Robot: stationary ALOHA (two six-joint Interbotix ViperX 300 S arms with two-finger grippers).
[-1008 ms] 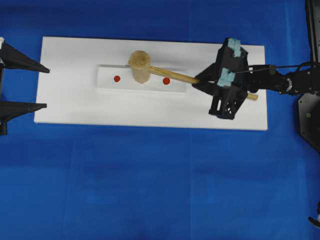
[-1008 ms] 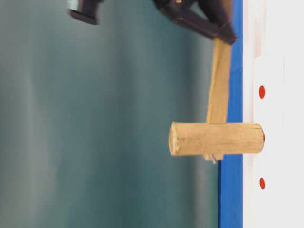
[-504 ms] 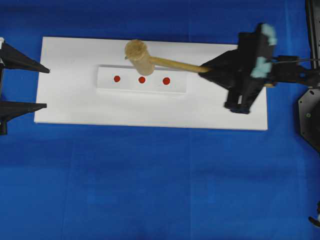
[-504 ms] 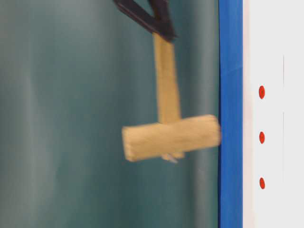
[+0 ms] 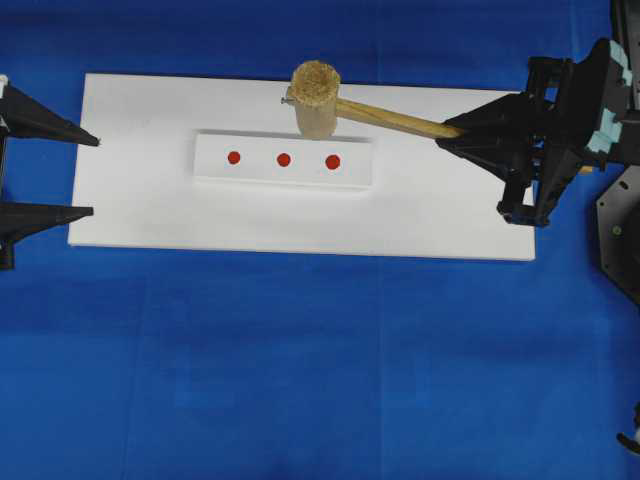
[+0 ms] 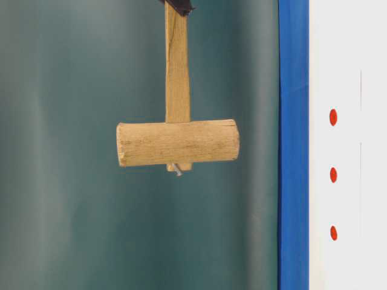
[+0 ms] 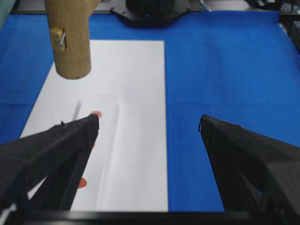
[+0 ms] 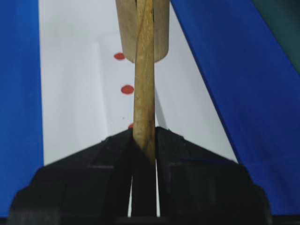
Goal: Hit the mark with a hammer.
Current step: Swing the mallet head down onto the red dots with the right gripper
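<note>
My right gripper (image 5: 455,131) is clamped on the handle of the wooden hammer (image 5: 318,98), holding it in the air above the far long edge of the white board (image 5: 130,210). From the table-level view the thick cylindrical head hangs well clear of the board, with open air between them. On the board lies a raised white strip (image 5: 215,170) bearing three red dots (image 5: 284,159) in a row; seen from overhead, the hammer head sits just beyond the strip's far edge, near the right-hand dot (image 5: 333,161). Nothing lies between the head and the dots. My left gripper (image 5: 85,175) rests at the board's left short edge, jaws spread wide and holding nothing. Blue cloth (image 5: 300,380) covers the table around the board.
</note>
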